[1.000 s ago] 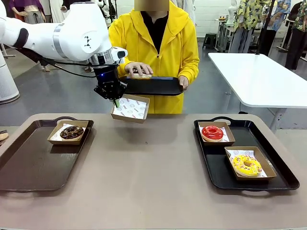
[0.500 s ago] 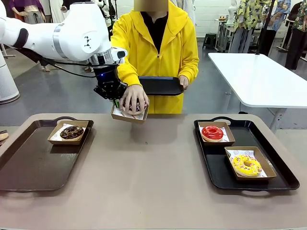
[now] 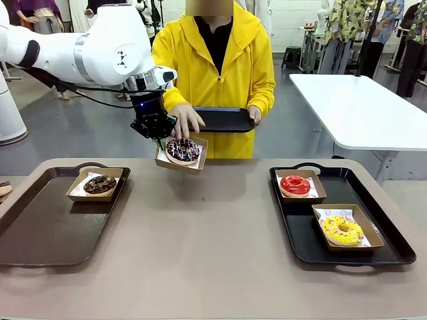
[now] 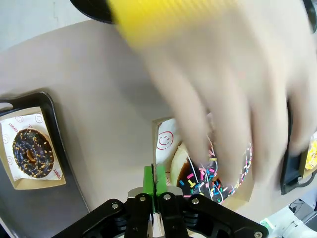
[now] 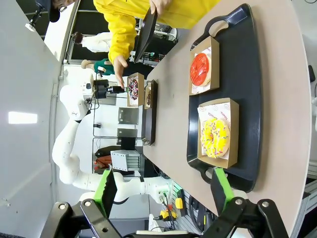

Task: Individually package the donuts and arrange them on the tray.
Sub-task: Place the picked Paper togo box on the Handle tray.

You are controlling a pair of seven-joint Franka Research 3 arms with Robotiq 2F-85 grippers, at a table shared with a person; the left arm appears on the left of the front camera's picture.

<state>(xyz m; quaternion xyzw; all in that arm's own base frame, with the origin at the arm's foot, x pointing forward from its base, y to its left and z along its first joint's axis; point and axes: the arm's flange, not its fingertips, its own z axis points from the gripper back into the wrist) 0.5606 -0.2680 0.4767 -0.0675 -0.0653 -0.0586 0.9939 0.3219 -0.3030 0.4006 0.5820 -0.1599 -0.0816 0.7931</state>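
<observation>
Cardboard box (image 3: 181, 154) with the sprinkled donut (image 3: 183, 149) looks light but bendable; left gripper (image 3: 160, 140) pinches its rim, right gripper (image 5: 163, 191) stands open.

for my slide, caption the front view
Left pincer holds a boxed sprinkled donut aloft as the person's hand withdraws.

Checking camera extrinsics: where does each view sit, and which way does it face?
Front: between the arms, facing the person across the table; left arm, left end effector pinching a box.
Left wrist: looks down at that box's sprinkled donut; shut fingers, person's blurred hand.
Right wrist: rolled sideways, along the tray; open fingers.
Shared: the sprinkled donut.
</observation>
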